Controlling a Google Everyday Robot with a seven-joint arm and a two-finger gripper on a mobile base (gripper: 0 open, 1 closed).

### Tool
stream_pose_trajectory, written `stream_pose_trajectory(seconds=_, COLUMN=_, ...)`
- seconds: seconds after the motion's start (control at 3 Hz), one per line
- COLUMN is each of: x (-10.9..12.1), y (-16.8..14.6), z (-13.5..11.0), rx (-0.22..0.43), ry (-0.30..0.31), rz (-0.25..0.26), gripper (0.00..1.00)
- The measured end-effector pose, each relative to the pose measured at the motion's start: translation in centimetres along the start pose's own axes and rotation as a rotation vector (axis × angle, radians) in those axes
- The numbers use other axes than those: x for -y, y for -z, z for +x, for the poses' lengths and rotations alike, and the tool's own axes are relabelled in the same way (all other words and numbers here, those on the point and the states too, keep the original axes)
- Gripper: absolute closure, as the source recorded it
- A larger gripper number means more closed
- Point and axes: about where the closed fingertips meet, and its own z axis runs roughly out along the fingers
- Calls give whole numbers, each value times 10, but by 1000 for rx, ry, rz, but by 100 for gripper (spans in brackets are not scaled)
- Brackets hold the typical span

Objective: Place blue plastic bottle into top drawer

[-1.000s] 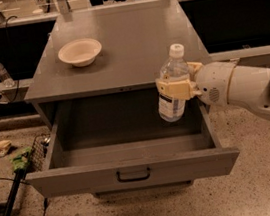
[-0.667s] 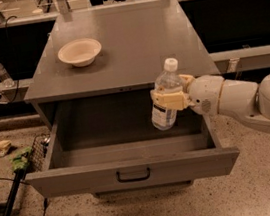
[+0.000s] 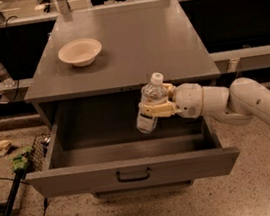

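Note:
The blue plastic bottle (image 3: 150,104), clear with a white cap, hangs tilted over the open top drawer (image 3: 134,172), toward its right half. My gripper (image 3: 159,107) comes in from the right on a white arm and is shut on the bottle around its middle. The bottle's base points down into the drawer and is above the drawer floor. The drawer is pulled fully out, and its front panel shows a small dark handle (image 3: 133,174).
A cream bowl (image 3: 79,51) sits on the grey cabinet top (image 3: 130,40) at the back left. A small clear bottle (image 3: 1,72) stands on the ledge at far left. Cables, a dark pole and litter lie on the floor at left.
My gripper has carried the bottle leftward and lower, from the drawer's right edge to over the drawer's inside, and the bottle now tilts more.

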Motion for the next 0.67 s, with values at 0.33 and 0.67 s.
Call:
stream_pose_trajectory(seconds=0.33, x=-5, y=-13, z=16, rx=-29, ry=84, rz=-183, gripper=100)
stream_pose_trajectory(seconds=0.67, x=-10, y=-15, z=26, rx=-67, ry=113, rz=-250, gripper=100)
